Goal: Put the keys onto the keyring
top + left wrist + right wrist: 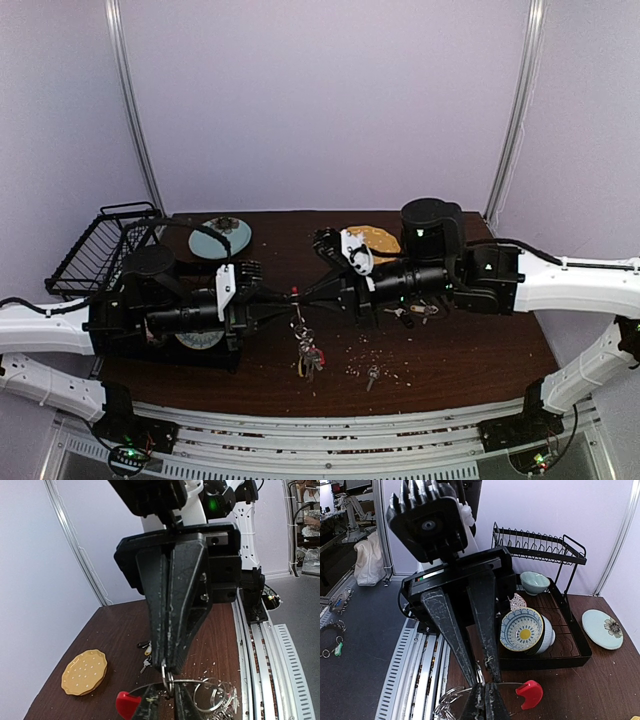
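Catalogue of the work area, both arms meeting above mid-table

1. right gripper (167, 666): I noted its jaws fully together, nipping the thin wire of the keyring (214, 696), which hung between the two arms over the table (470, 350)
2. left gripper (486, 676): jaws narrow, with tips on either side of the same wire, just beside the right's tips. I could not tell whether they had the wire pinched
3. red curved section (530, 694): part of the loop, just beside both sets of tips and gripped by neither
4. hung keys (308, 352): a bunch dangling below the meeting point, the lowest near or on the table
5. loose key (372, 376): alone near the front edge
6. further loose keys (410, 312): under the right arm, near the yellow plate (85, 671)
7. dish rack (545, 660): far left, not involved

The step, as I judged it, was the left taking a second hold to steady the loop. To do it well, I reckoned the left should close on bare wire, not on the right's fingertips. The right should not release until that hold was sure. The loop should also be held level, so the bunch could not slide toward the red section, which I took to be the opening
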You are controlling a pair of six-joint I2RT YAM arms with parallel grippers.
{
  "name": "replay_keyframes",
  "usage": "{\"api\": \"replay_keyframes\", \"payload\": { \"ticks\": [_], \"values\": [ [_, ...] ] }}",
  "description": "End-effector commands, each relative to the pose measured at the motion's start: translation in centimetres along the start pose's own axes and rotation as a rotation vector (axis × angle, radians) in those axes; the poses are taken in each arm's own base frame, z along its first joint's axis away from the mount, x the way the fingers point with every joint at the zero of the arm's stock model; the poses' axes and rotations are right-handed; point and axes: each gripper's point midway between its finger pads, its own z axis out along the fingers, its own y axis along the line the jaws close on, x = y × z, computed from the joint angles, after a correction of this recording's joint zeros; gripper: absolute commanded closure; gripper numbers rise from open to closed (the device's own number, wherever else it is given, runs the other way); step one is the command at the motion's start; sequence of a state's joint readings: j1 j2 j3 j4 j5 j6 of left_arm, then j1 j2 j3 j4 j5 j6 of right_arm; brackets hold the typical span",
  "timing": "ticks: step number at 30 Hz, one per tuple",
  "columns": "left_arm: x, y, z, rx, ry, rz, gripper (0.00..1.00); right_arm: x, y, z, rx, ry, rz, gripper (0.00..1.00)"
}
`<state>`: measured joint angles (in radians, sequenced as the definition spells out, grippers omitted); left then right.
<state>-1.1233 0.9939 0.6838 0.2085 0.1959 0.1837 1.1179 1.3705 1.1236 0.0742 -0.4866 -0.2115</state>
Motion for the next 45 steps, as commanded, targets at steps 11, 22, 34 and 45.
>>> {"api": "replay_keyframes", "payload": {
  "ticks": [11,22,34,45],
  "values": [
    [-3.3,0.6,-1.2,-0.023,-0.117,0.011,0.83,-3.5,0.3,-0.6,0.009,-0.16,0.016,1.0],
    [-3.8,0.5,-1.6,-0.023,-0.138,0.006,1.0,-3.2,0.7,0.2,-0.009,-0.173,0.038,1.0],
    [-3.0,1.3,-1.6,-0.055,-0.044,0.077,1.0,-1.5,1.0,-1.0,0.01,-0.069,-0.06,0.8],
    [-2.3,0.6,-1.3,-0.011,0.004,0.102,1.0,-0.9,0.2,0.9,-0.004,0.036,-0.118,0.72]
  ]
}}
